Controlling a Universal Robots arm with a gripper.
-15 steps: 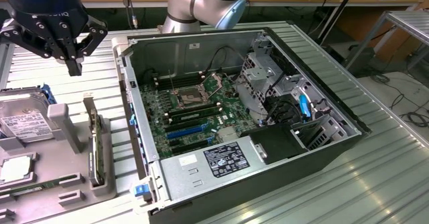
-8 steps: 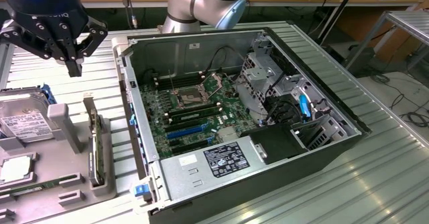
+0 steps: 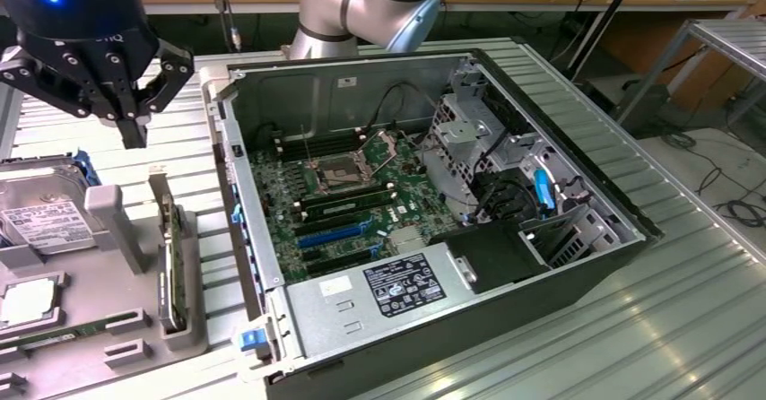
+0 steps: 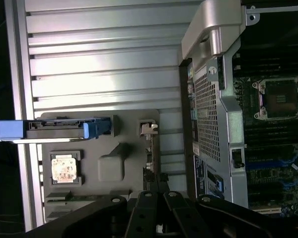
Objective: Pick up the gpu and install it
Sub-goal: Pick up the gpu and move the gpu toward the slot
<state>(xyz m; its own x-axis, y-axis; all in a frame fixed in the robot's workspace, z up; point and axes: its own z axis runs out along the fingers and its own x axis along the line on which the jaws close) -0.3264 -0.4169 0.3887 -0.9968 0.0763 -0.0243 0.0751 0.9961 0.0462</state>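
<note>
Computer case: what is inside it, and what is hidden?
A green motherboard, CPU socket, blue slots and drive cage show; a black duct covers whatever lies beneath it.

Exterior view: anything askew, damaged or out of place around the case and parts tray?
Nothing stands out. The graphics card stands upright on edge in the gray tray, the open case lies beside it, and the shut gripper hangs empty above the tray.
</note>
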